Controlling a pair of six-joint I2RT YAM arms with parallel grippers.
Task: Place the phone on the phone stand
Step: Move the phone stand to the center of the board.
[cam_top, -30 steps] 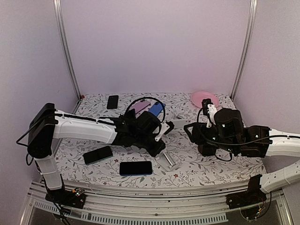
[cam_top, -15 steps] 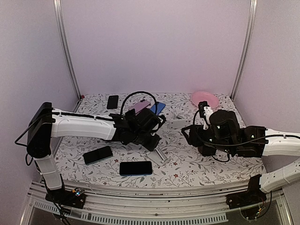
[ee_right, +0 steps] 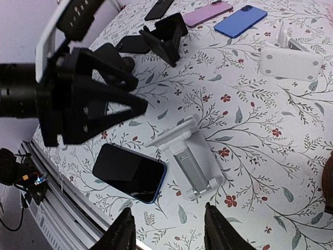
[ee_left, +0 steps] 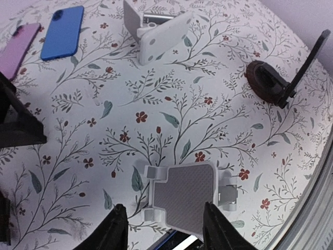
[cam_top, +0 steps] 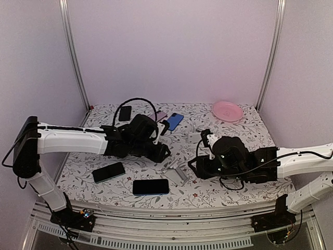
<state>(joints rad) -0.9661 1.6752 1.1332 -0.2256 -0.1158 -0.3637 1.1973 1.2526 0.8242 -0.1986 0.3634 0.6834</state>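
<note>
Phone (ee_right: 130, 173) flat, just ahead of R pincer (ee_right: 167, 212)

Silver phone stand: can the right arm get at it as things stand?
Probably yes. The right gripper hangs open over the silver phone stand with nothing between them; the black phone lies beside it.

the top view looks down from high behind the robot, facing the back wall (cam_top: 171, 52), and takes in the whole floral table (cam_top: 208, 195) from afar. the left wrist camera sits close over that table, looking down at a slant at the grey phone stand (ee_left: 184, 195). the right wrist camera hangs higher and tilted, facing across toward the left arm (ee_right: 67, 99). all three views share that stand and the blue phone (ee_right: 240, 21).
</note>
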